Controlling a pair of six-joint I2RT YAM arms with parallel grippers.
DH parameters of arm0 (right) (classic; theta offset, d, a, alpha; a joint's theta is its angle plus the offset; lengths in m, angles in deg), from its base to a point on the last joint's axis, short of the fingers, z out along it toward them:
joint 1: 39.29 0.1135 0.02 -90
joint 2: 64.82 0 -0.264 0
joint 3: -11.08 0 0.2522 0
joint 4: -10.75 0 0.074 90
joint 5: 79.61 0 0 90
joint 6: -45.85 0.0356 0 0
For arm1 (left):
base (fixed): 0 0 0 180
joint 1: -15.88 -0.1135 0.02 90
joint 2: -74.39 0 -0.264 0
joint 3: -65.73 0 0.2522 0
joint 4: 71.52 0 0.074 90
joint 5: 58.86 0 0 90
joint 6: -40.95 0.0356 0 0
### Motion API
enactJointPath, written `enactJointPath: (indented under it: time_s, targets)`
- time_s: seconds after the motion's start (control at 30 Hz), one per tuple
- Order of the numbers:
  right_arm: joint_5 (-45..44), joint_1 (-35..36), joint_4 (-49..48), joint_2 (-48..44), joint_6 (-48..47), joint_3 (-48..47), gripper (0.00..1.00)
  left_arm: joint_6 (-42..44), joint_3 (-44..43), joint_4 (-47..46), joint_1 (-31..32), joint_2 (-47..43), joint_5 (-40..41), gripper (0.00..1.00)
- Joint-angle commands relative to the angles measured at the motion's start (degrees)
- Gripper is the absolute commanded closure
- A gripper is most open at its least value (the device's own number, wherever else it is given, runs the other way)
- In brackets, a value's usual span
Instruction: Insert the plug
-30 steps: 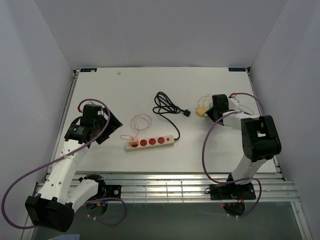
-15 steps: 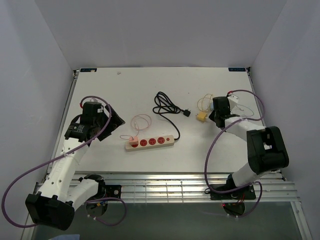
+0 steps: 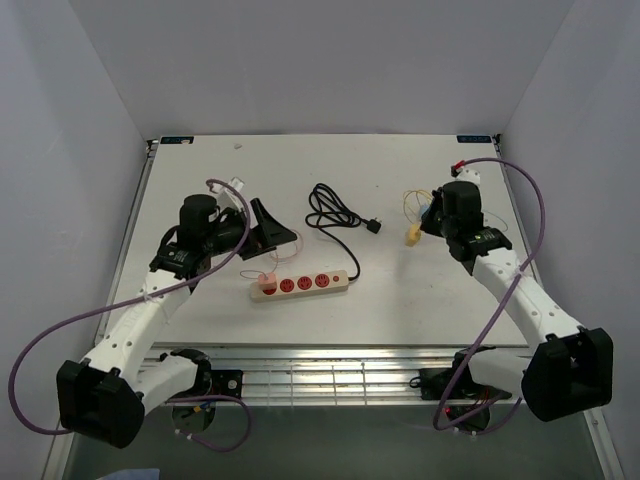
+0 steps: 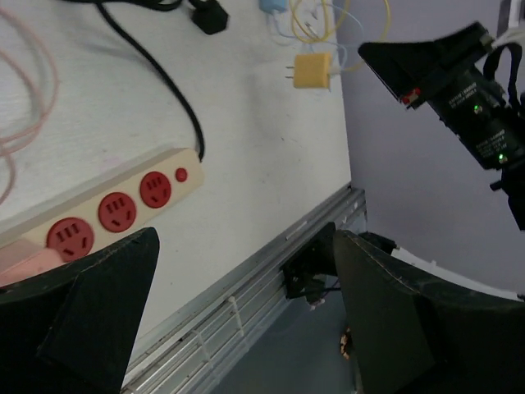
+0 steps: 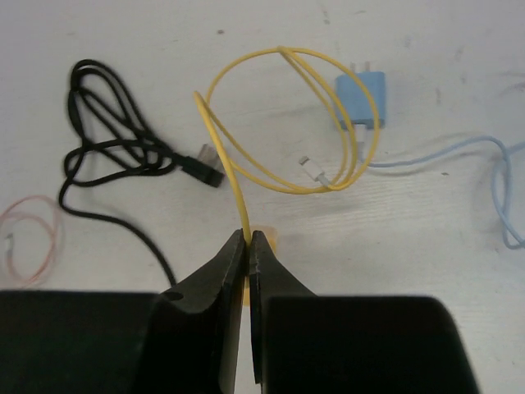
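Yellow plug (image 3: 410,238) is right of centre in the top view, apparently dangling, well apart from the power strip (image 3: 305,282) at centre. Right gripper (image 5: 248,238) is pinched shut on the yellow cable (image 5: 238,193), not on the plug body. Recommend damping any swing and squaring the prongs to a socket. Right arm is stretched forward, wrist pitched down. Left gripper (image 3: 262,228) stands wide, near the strip's upper left.

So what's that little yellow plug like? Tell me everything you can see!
The small yellow square plastic-looking plug has two short metal prongs sticking out sideways. A thin yellow cable runs from it, loops over the white table and ends in a little white connector beside a blue plug. The right gripper has its black fingers shut on the cable right by the plug. It's lifted.
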State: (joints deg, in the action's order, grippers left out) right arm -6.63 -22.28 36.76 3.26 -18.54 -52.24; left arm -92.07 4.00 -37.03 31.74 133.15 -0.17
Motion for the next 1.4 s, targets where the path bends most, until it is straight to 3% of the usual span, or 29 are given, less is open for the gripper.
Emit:
enactJointPath:
  time_s: [0.0,0.13,0.4,0.63,0.9,1.13,1.23,1.27,1.37]
  targets:
    - [21.94,0.56,0.59,-4.34,-6.79,-5.45,0.92,3.55,-0.81,-14.92,5.31,2.84,-11.14,0.02]
    - [38.43,0.65,-1.44,-7.42,-9.43,-7.82,0.92,7.6,-5.2,-18.17,14.01,10.66,-12.63,0.02]
    - [59.35,0.83,-5.83,-9.89,-5.13,-13.62,0.92,7.69,-7.75,-30.66,17.8,17.79,-21.34,0.02]
    - [63.51,1.88,-7.24,-9.36,0.41,-15.04,0.92,13.32,-8.81,-32.15,22.28,17.52,-20.72,0.02]
    - [63.95,4.43,-9.96,-8.4,4.19,-14.69,0.92,11.39,-11.8,-34.87,23.34,21.65,-18.61,0.03]
    - [63.33,4.69,-11.45,-7.08,5.77,-14.34,0.92,10.86,-9.17,-38.3,23.43,19.55,-19.84,0.19]
    - [63.95,4.69,-11.55,-6.2,6.47,-13.9,0.92,10.95,-8.2,-39.1,23.43,18.41,-19.93,0.36]
    - [63.69,4.69,-11.55,-6.11,6.21,-13.81,0.92,10.95,-8.02,-39.1,23.43,18.23,-19.93,0.49]
    - [62.99,4.69,-11.55,-5.58,5.86,-13.72,0.92,11.12,-7.06,-39.1,23.43,17.27,-20.37,0.65]
